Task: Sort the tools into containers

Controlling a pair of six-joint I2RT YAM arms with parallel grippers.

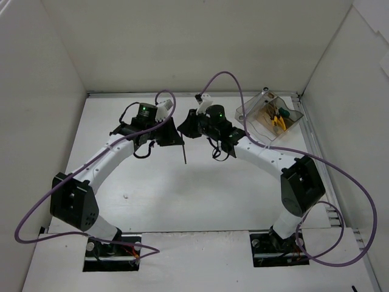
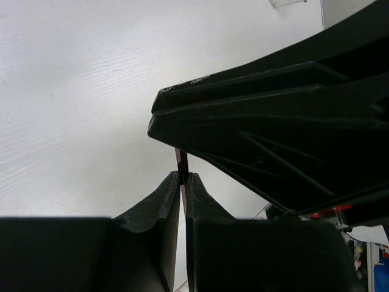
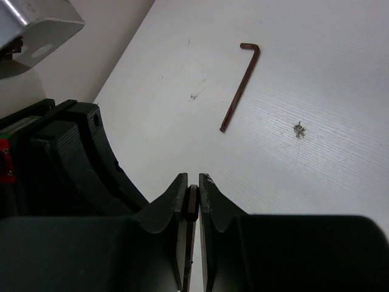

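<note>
My left gripper (image 1: pixel 177 137) (image 2: pixel 183 176) is shut on a thin dark hex key (image 2: pixel 181 159), whose far end runs under the right arm's black housing (image 2: pixel 273 134). Tip to tip with it, my right gripper (image 1: pixel 187 126) (image 3: pixel 192 179) is shut on a dark hex key end (image 3: pixel 192 201). A second hex key (image 3: pixel 242 85) lies flat on the table ahead of the right jaws. A thin dark key line (image 1: pixel 183 153) shows just below both grippers. The clear container (image 1: pixel 246 112) at the back right holds yellow-handled pliers (image 1: pixel 278 120) and a green-handled screwdriver (image 1: pixel 282 112).
White walls close in the table at the back and on both sides. Purple cables (image 1: pixel 340 176) loop over both arms and across the right side. The left gripper's black body (image 3: pixel 61 158) stands close beside the right jaws. A small dark speck (image 3: pixel 298 128) marks the table.
</note>
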